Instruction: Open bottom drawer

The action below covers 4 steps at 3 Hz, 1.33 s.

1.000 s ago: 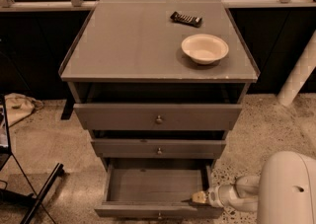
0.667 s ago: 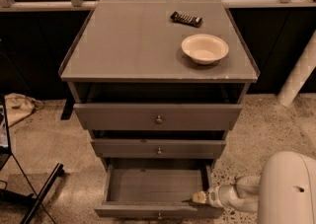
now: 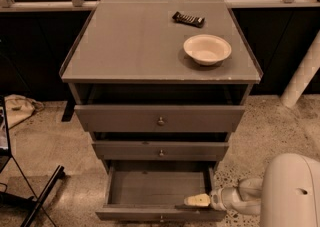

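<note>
Clearly, bottom drawer open — hand at its front corner.

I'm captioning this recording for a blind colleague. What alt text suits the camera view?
The slim bottom drawer of the grey cabinet stands pulled out, with the robot's pale gripper just behind its front panel. A cream round bowl and a flat black object rest on the cabinet top.

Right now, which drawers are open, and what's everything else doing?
Bottom drawer: pulled out, open, looks empty.
Middle drawer: mostly in.
Top drawer: mostly in.
Bowl: upright, empty, on the cabinet top.
Dark bar: lying flat behind the bowl.
Gripper: low, at the bottom drawer's front right corner.
</note>
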Each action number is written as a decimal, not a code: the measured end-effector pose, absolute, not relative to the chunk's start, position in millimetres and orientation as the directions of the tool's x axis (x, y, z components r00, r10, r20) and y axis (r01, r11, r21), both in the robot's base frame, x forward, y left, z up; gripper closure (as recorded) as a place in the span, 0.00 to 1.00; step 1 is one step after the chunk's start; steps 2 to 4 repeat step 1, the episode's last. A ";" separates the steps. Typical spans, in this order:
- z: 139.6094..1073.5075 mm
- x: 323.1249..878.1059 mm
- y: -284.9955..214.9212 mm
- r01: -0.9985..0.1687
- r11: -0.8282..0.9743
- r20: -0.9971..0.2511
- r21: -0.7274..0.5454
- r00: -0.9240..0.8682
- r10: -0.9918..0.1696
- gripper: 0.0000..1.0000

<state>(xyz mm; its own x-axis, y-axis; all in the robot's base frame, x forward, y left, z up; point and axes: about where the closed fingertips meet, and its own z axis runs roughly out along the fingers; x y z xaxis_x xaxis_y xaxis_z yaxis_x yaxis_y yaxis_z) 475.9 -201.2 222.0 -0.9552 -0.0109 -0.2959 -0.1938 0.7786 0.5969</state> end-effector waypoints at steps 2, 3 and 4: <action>222.0 475.9 -201.2 -0.194 0.779 -0.296 0.597 -0.955 -0.011 0.00; 222.0 475.9 -201.2 -0.194 0.779 -0.296 0.597 -0.955 -0.011 0.00; 222.0 475.9 -201.2 -0.194 0.779 -0.296 0.597 -0.955 -0.011 0.00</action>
